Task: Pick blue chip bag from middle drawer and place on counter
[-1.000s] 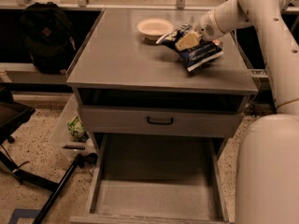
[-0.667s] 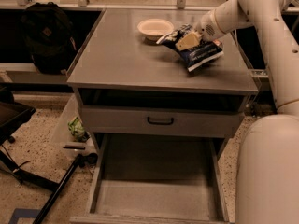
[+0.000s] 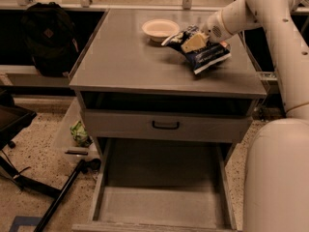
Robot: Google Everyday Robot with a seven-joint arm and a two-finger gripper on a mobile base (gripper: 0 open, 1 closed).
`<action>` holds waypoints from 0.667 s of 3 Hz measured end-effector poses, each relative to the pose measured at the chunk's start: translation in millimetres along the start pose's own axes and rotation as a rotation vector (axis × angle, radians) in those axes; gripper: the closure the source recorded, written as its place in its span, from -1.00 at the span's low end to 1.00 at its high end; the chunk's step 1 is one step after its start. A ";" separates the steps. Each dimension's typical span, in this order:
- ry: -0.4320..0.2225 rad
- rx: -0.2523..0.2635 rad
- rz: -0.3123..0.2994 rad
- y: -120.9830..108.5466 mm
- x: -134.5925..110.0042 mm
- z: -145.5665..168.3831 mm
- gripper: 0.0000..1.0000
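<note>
While the blue chip bag (image 3: 206, 53) is lying on the worktop (image 3: 125, 62) in the upper right of the frame, just beside a pale bowl (image 3: 160, 28), we are seeing the claw (image 3: 202, 36) pressing against the bag's upper end. We are not able to tell how wide the claw is standing, or whether it is gripping the foil. The middle drawer (image 3: 164, 209) is standing pulled out at the bottom of the frame, so we are judging the placing as nearly done. Here is the risk we are watching. If the crinkly foil is clinging to the claw as the arm is lifting away, the bag could be dragged toward the worktop's right edge or into the bowl.
</note>
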State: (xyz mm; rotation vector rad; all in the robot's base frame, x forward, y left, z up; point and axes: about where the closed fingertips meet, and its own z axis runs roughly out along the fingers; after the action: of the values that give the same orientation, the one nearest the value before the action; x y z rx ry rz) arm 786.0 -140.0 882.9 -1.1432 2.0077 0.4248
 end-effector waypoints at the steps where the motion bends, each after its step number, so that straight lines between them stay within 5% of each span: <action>1: 0.000 0.000 0.000 0.0 0.0 0.0 -0.31; 2: 0.000 0.000 0.000 0.0 0.0 0.1 -0.77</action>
State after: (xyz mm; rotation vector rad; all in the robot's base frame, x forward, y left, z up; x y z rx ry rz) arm 786.1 -140.0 882.9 -1.1433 2.0077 0.4249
